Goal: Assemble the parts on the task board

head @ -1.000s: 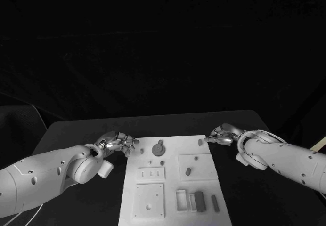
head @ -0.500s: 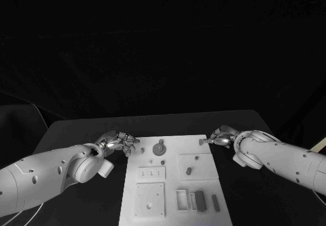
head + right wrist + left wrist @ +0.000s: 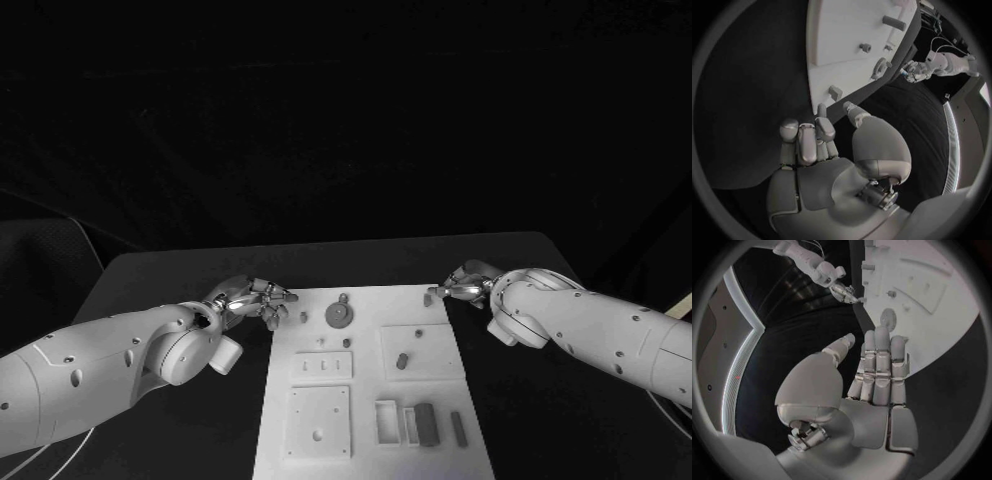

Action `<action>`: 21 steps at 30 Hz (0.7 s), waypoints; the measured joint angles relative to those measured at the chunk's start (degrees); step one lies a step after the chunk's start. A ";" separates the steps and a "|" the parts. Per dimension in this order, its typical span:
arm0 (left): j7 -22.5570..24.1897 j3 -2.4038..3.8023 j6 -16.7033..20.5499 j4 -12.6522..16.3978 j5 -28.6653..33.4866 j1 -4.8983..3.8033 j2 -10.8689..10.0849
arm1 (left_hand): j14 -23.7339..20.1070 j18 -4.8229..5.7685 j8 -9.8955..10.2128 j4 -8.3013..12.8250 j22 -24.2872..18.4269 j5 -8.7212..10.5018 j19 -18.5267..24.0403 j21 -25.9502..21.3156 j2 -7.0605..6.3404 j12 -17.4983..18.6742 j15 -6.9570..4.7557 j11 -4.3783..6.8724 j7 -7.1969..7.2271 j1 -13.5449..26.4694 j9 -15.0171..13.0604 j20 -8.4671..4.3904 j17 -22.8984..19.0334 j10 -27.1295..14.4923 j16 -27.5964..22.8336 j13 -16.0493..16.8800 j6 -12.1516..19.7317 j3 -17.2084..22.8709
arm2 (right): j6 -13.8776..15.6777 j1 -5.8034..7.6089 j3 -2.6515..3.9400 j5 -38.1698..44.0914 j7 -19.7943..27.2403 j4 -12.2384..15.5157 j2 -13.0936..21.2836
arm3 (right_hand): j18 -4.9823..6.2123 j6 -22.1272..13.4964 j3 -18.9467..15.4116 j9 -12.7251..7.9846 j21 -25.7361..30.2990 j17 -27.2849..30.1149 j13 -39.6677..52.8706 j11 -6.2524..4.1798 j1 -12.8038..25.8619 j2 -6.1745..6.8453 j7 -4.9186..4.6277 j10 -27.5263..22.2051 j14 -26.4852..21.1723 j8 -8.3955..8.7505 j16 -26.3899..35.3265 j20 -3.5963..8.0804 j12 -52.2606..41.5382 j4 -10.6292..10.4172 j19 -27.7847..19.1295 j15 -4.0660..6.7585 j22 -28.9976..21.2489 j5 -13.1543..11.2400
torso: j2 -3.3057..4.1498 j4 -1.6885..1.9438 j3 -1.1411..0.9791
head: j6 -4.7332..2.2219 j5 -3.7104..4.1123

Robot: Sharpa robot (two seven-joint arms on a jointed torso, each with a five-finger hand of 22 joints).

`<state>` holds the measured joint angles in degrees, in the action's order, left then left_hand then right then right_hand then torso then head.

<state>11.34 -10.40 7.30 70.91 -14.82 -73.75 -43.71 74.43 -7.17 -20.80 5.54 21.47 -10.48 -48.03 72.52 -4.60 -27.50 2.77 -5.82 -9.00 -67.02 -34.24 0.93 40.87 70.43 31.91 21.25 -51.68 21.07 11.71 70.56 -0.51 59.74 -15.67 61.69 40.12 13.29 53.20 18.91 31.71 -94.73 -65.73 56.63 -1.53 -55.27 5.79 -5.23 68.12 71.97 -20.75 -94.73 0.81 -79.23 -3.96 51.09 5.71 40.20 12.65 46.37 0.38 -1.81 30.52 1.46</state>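
A: Near end of the task board (image 3: 433, 400)?
B: A rectangular tray (image 3: 388, 423) lies there, with 2 bar parts (image 3: 423, 425) beside it, long axes running near-to-far.
A: Far end?
B: A gear part (image 3: 339, 315) lies flat. Left hand (image 3: 257, 301) and right hand (image 3: 464, 283) flank the board's far corners over the bench (image 3: 173, 275), fingers (image 3: 879, 360) together, holding nothing.

The black table (image 3: 173, 270) stands in a very dark room — its matte top runs back to a straight far edge, and behind that edge hangs black cloth (image 3: 346, 130), creased in faint slanting folds. To the table's left, low down, a dark rounded shape sits against the cloth; what it is cannot be told. Beside the table a pale, bright strip (image 3: 739, 375) curves along the room's edge — a lit band against the surrounding dark.
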 measured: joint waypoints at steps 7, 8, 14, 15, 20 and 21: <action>-0.09 0.00 -0.01 -0.02 -0.03 0.00 -0.04 | 0.00 0.03 0.00 0.00 0.00 0.00 0.00 0.00 0.00 0.00 0.00 0.00 0.00 0.00 0.00 0.00 0.01 0.00 0.00 0.00 0.00 0.00 | -1.14 0.04 0.02 -0.75 -1.15 -0.27 -0.70 | -0.01 0.13 0.00 0.00 0.00 0.00 0.00 -0.01 0.45 -0.15 -0.02 0.18 0.01 0.00 0.00 -0.19 0.00 -0.32 0.21 0.00 0.06 0.00 | -0.01 -0.04 -0.03 | 0.16 -0.08; -0.10 0.00 -0.01 -0.02 -0.03 0.00 -0.04 | 0.00 0.04 0.00 0.00 0.00 0.00 0.00 0.00 0.00 0.00 0.00 0.00 0.00 0.00 0.00 0.00 0.05 0.00 0.00 0.00 0.00 0.00 | -1.37 0.05 0.02 -0.79 -1.33 -0.37 -0.79 | -0.01 0.21 0.00 0.00 0.00 0.00 0.00 -0.01 0.45 -0.15 0.05 0.18 0.01 0.00 0.00 -0.19 0.00 -0.32 0.21 0.00 0.06 0.00 | -0.01 -0.05 -0.03 | 0.20 -0.09; -0.16 0.00 -0.02 0.05 -0.05 0.00 -0.07 | 0.00 0.07 0.00 0.00 0.01 0.00 0.00 0.00 0.00 0.00 0.00 0.00 0.00 0.00 0.00 0.00 0.05 0.00 0.00 0.00 0.00 0.00 | -2.81 0.13 0.02 -0.87 -2.43 -0.89 -1.41 | 0.53 0.78 0.16 0.01 0.00 0.01 0.01 -0.11 0.62 0.03 0.22 0.50 0.42 -0.27 0.01 -0.19 -0.21 -0.47 0.21 0.22 0.13 0.00 | -0.02 -0.07 -0.07 | 0.32 -0.09; -0.17 0.00 -0.02 0.06 -0.05 0.00 -0.07 | 0.00 0.07 0.00 0.00 0.01 0.00 0.00 0.00 0.00 0.00 0.00 0.00 0.00 0.00 0.00 0.00 0.05 0.00 0.00 0.00 0.00 0.00 | -2.96 0.14 0.02 -0.87 -2.56 -0.91 -1.51 | 0.58 0.78 0.16 0.01 0.00 0.01 0.00 -0.11 0.67 0.08 0.22 0.50 0.42 -0.32 0.01 -0.19 -0.21 -0.47 0.21 0.22 0.14 0.00 | -0.02 -0.08 -0.07 | 0.32 -0.09; -0.21 0.00 -0.02 0.06 -0.06 0.00 -0.08 | 0.00 0.09 0.00 0.00 0.01 0.00 0.00 0.00 -0.24 0.00 0.00 0.00 0.00 0.24 0.00 0.00 0.05 0.00 0.00 0.00 0.00 0.00 | -3.51 0.20 0.02 -0.85 -3.04 -0.95 -1.85 | 0.74 0.78 0.16 0.01 0.00 0.01 0.01 -0.10 0.90 -0.15 0.22 0.51 0.42 -0.32 0.01 -0.19 -0.21 -0.47 0.21 0.22 0.13 0.00 | -0.02 -0.08 -0.10 | 0.34 -0.13; -0.22 0.00 -0.02 0.06 -0.06 0.00 -0.08 | 0.00 0.10 0.00 0.00 0.01 0.00 0.00 0.00 -0.23 0.00 0.00 0.00 0.00 0.24 0.00 0.00 0.07 0.00 0.00 0.00 0.00 0.00 | -3.59 0.20 0.02 -0.82 -3.12 -1.00 -1.91 | 0.74 0.89 0.16 0.01 0.00 0.01 0.01 -0.10 0.90 -0.15 0.32 0.51 0.42 -0.32 0.01 -0.19 -0.21 -0.47 0.21 0.22 0.13 0.00 | -0.02 -0.08 -0.10 | 0.34 -0.13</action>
<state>11.12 -10.40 7.28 70.97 -14.88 -73.75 -43.80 74.43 -7.08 -20.80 5.54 21.48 -10.48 -48.03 72.52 -4.83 -27.50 2.76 -5.82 -9.00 -66.79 -34.24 0.93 40.94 70.43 31.91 21.25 -51.68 21.07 8.13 70.76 -0.48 58.92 -18.79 60.69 38.22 14.03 54.09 19.07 31.73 -94.73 -65.72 56.64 -1.63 -54.37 5.64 -4.92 68.63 72.39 -21.07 -94.73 0.62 -79.44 -4.43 51.30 5.94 40.34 12.65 46.35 0.31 -1.92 30.86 1.32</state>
